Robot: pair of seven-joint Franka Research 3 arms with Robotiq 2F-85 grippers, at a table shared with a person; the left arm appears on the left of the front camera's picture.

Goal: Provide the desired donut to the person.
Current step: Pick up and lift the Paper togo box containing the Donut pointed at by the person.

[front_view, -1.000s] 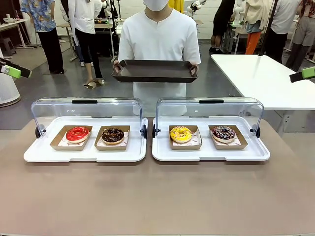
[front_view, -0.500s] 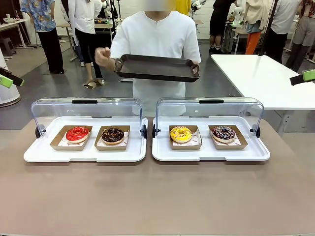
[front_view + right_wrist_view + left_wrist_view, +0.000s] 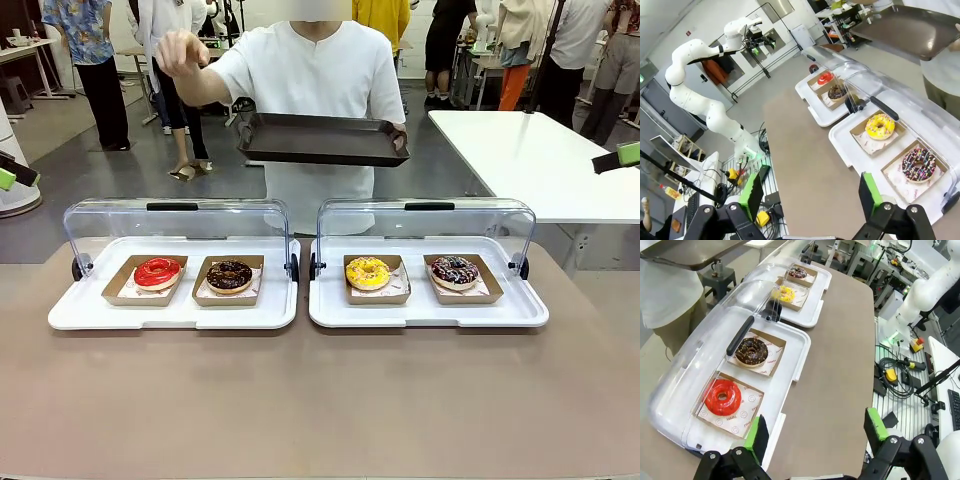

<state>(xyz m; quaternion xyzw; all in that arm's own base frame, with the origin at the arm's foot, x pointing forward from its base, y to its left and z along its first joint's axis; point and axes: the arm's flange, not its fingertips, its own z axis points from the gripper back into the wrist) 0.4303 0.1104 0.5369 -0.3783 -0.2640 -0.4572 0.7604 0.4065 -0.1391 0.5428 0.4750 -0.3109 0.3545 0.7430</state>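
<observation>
while the person [image 3: 320,90] stands at the far side of the table [image 3: 320,400], one hand [image 3: 180,50] is up at shoulder height, loosely closed, and the other hand [image 3: 398,143] holds a dark tray [image 3: 320,140] at chest level. four donuts rest on the table in two white cases, each in its own brown paper boat, with the clear lids rolled back toward the person. the left case [image 3: 172,312] holds a red glazed donut [image 3: 157,271] and, just beside it, a chocolate donut [image 3: 229,275]. the right case [image 3: 428,312] holds a yellow donut [image 3: 367,272] and a dark sprinkled donut [image 3: 455,270]. which donut is wanted cannot be told. the left gripper [image 3: 816,431] hangs above the table's left end near the red donut, its fingers spread wide around nothing. the right gripper [image 3: 811,192] hangs off the right end near the sprinkled donut, its fingers equally wide apart and empty
</observation>
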